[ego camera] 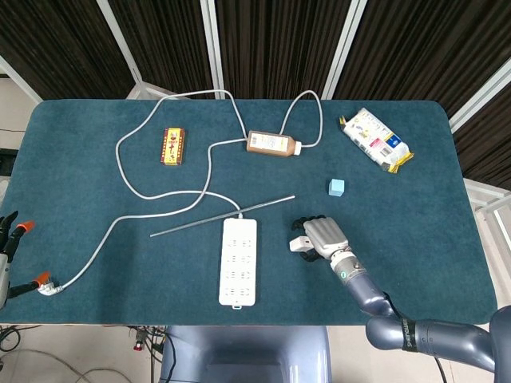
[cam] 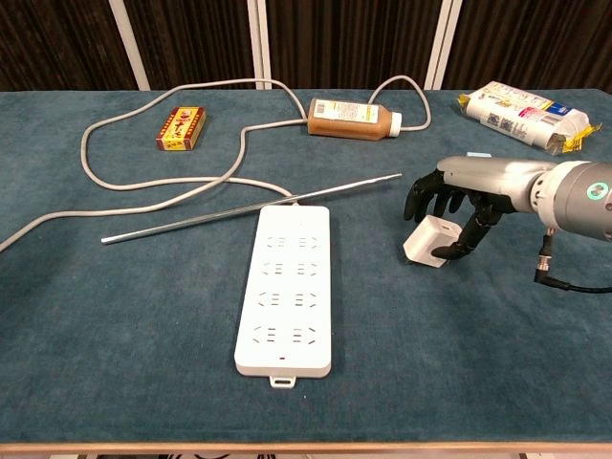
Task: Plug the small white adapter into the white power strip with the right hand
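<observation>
The white power strip [ego camera: 239, 261] [cam: 284, 287] lies flat near the table's front edge, sockets up, its cable leading off the far end. To its right sits the small white adapter [ego camera: 299, 244] [cam: 429, 243], tilted, its lower edge on the cloth. My right hand [ego camera: 323, 237] [cam: 469, 201] curls over it, with dark fingers [cam: 422, 198] on its far side and another against its near right side, so it pinches the adapter. A hand's width of cloth separates adapter and strip. My left hand [ego camera: 7, 230] shows only at the left edge, off the table, fingers apart and holding nothing.
A thin metal rod [ego camera: 222, 215] [cam: 251, 208] lies slanted just beyond the strip. The grey cable [ego camera: 120, 152] loops across the left half. Farther back are a brown bottle [ego camera: 273, 144], a red-yellow box [ego camera: 173, 146], a blue cube [ego camera: 337, 187] and a snack bag [ego camera: 375, 140].
</observation>
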Controlling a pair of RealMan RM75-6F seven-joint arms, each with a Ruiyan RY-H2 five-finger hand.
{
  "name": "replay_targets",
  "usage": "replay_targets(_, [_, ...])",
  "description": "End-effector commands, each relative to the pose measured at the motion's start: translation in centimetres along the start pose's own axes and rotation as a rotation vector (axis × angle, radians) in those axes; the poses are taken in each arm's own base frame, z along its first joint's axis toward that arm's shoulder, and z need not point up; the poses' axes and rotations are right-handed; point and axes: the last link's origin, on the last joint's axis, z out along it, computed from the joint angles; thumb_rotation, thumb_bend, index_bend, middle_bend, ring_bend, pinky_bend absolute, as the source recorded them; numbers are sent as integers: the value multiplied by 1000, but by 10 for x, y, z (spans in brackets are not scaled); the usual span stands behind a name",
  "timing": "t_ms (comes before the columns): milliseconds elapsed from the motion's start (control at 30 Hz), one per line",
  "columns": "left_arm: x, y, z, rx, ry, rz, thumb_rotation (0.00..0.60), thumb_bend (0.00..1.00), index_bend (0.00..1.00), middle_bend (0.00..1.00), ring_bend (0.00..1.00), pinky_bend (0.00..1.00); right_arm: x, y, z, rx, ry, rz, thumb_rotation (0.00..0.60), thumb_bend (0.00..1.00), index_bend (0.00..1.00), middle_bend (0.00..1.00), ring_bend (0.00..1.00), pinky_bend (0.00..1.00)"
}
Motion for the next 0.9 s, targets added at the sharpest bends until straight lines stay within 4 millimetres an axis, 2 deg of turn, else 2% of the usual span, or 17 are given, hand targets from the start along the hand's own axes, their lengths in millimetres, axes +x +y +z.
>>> replay_targets(33, [0, 0, 0, 1, 1, 0, 600, 90, 194, 0, 0, 0, 0, 0, 1, 0, 1, -4, 600, 360, 341, 322, 314, 262])
replay_targets(733, [-2, 1, 0, -1, -5, 9, 600, 89, 194, 0, 0, 0, 0, 0, 5, -6, -2, -14, 600, 408, 445, 381, 400, 272])
replay_targets(900, [-2, 1, 0, 1, -5, 10, 600, 89, 194, 0, 0, 0, 0, -1, 7, -6, 0, -8, 600, 449, 480, 406, 431, 283])
